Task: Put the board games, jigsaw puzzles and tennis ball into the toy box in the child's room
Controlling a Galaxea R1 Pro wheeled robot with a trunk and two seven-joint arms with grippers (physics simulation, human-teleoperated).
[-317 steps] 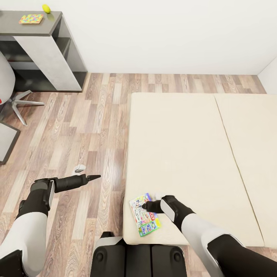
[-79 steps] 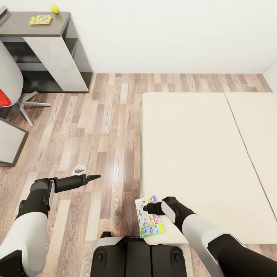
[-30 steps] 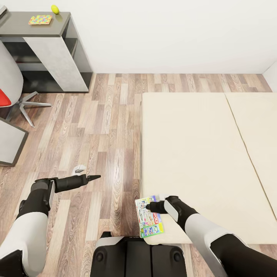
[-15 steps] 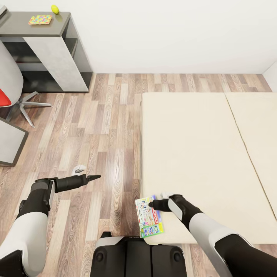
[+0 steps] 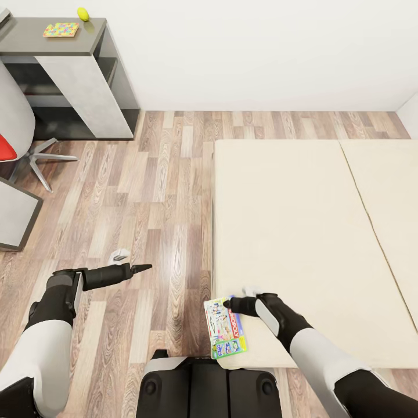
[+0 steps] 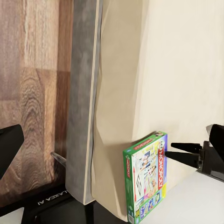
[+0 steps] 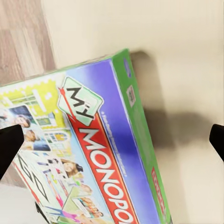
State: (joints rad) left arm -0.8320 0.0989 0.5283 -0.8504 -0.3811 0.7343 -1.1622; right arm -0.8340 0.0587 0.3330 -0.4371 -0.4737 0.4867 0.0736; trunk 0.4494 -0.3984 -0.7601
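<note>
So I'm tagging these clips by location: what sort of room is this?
Probably a child's bedroom: a low bed with a beige mattress, a Monopoly box lying on its corner, and a grey desk holding a colourful jigsaw puzzle.

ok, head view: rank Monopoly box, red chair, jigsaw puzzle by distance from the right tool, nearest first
1. Monopoly box, on the bed corner right beside the right tool.
2. Red chair, across the floor, far left.
3. Jigsaw puzzle, on the dark desk section, top left.

Bedroom: bed [image 5: 302,232], desk [image 5: 52,40], plank floor [image 5: 145,191]
</note>
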